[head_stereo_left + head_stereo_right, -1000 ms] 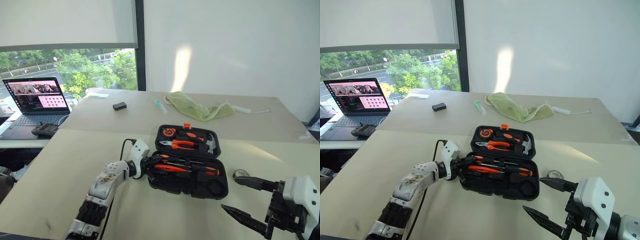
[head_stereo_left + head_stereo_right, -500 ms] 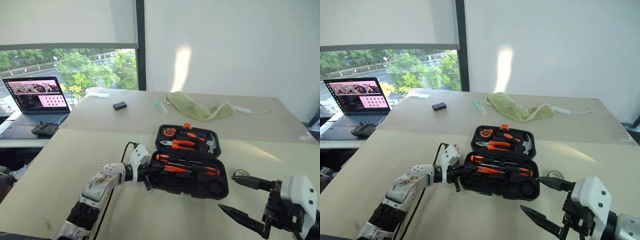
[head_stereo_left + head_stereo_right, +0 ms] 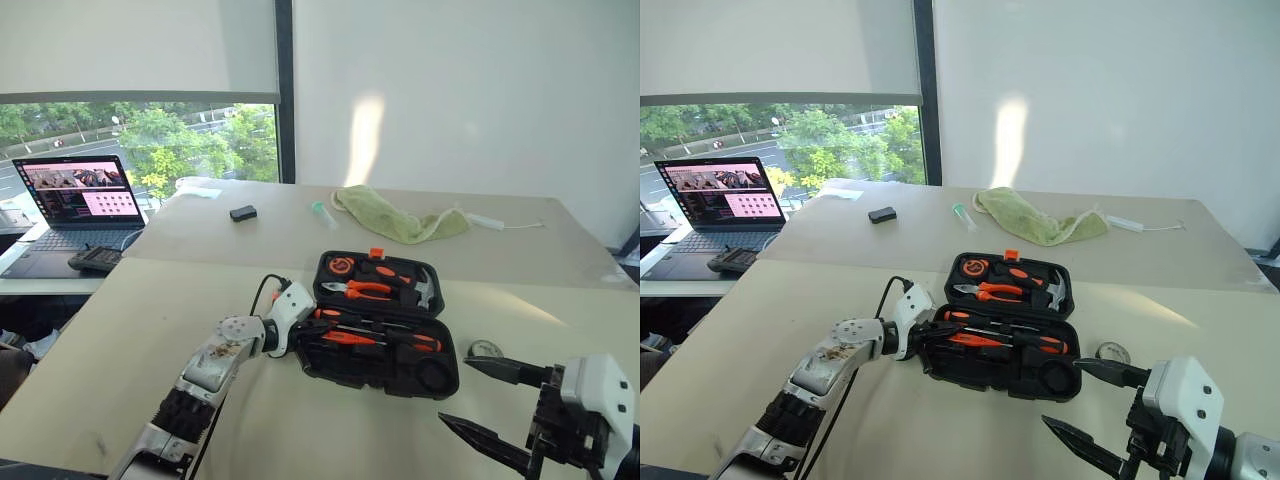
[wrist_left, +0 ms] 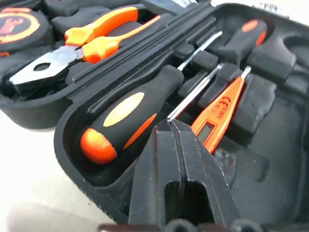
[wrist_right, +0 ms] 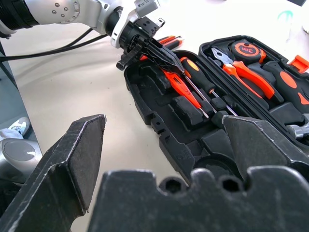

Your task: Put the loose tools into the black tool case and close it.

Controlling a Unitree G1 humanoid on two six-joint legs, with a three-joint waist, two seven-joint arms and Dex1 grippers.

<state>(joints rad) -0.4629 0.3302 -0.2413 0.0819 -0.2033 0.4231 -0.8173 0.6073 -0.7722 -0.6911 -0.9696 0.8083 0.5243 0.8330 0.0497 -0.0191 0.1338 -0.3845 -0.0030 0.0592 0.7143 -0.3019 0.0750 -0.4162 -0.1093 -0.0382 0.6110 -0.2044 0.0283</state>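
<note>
Since a second ago the left gripper [image 4: 170, 126] has dropped a little and slid in over the near-left end of the black tool case [image 3: 330, 368], its wrist rolled slightly; half a second ago its tips were already over that end. The fingers are pressed together with nothing between them, their tips above the shaft of a screwdriver [image 4: 125, 118] lying in the case's front half. That black-orange handle sits in its moulded slot at the left end of the case, and a slim orange tool [image 4: 216, 121] lies in the next slot, just beside it on the near side. A second screwdriver [image 4: 241, 39] lies further toward the case's right end.

The case lies open on the beige table [image 3: 120, 330], lid tilted back, orange latch [image 3: 375, 252] on the lid's far edge. In the lid are orange-handled pliers [image 3: 362, 290], a tape measure [image 3: 339, 266] at its left end and a hammer [image 3: 426, 289] at its right.

The right gripper [image 3: 478, 398] has kept its place, held off the table near the case's front right corner, jaws spread wide and empty. A small round tape roll [image 3: 485, 349] lies on the table just right of the case. Well behind the case lie a green cloth [image 3: 395, 218] and a small black box [image 3: 242, 212]; a laptop [image 3: 75, 200] stands far to the case's left.
</note>
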